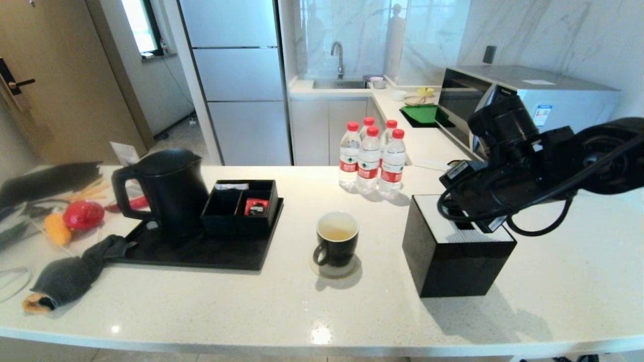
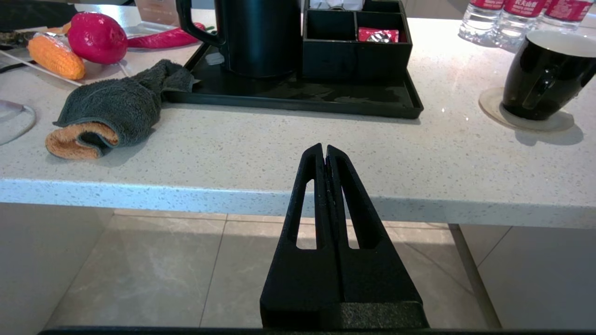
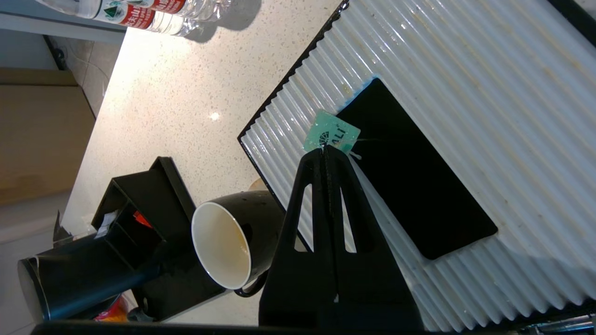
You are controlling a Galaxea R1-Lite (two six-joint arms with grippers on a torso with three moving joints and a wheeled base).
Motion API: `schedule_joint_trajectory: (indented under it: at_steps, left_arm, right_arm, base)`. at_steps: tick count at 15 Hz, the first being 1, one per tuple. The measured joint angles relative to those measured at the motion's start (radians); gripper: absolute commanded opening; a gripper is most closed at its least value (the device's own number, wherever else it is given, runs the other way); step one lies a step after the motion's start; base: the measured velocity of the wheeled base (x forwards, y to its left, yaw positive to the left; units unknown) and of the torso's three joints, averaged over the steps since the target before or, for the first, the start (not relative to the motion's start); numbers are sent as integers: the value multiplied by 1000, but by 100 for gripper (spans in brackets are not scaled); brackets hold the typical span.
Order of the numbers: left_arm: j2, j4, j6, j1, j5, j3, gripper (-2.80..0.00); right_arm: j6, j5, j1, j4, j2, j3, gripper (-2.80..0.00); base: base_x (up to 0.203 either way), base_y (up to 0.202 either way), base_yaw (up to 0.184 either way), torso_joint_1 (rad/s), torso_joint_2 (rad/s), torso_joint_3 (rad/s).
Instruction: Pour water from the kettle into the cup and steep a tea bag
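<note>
1. Pinching the paper tag (image 3: 331, 135), the right gripper (image 3: 325, 151) hovers over the bin (image 1: 455, 251) slot; the bag is hidden, perhaps in the slot.
2. A snag could jerk the string free, likely.
3. The left gripper (image 2: 324, 151), clenched empty, waits in front of the counter edge.
4. The cup (image 1: 336, 245) holds yellowish water (image 1: 336, 233); the kettle (image 1: 166, 188) sits on its tray (image 1: 201, 251).
5. Tag reads "ALI".

One kettle (image 1: 168, 188), one cup (image 1: 336, 245) on one coaster (image 1: 334, 271), one tray (image 1: 201, 249), one compartment box (image 1: 240, 207) with one red packet (image 1: 256, 206). Five bottles (image 1: 370, 158). One black bin (image 1: 453, 254), one tag (image 3: 331, 136), one towel (image 1: 70, 276), one corn cob (image 1: 56, 229), two pincers (image 2: 324, 151) (image 3: 324, 151).
</note>
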Motion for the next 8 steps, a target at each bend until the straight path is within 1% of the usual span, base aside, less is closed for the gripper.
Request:
schedule_joint_trajectory:
  at_steps: [8]
  left_arm:
    - [0, 1, 1, 0, 0, 0, -280]
  right_arm:
    - [-1, -5, -1, 20, 7, 3, -280]
  base:
    - [0, 0, 0, 0, 0, 0]
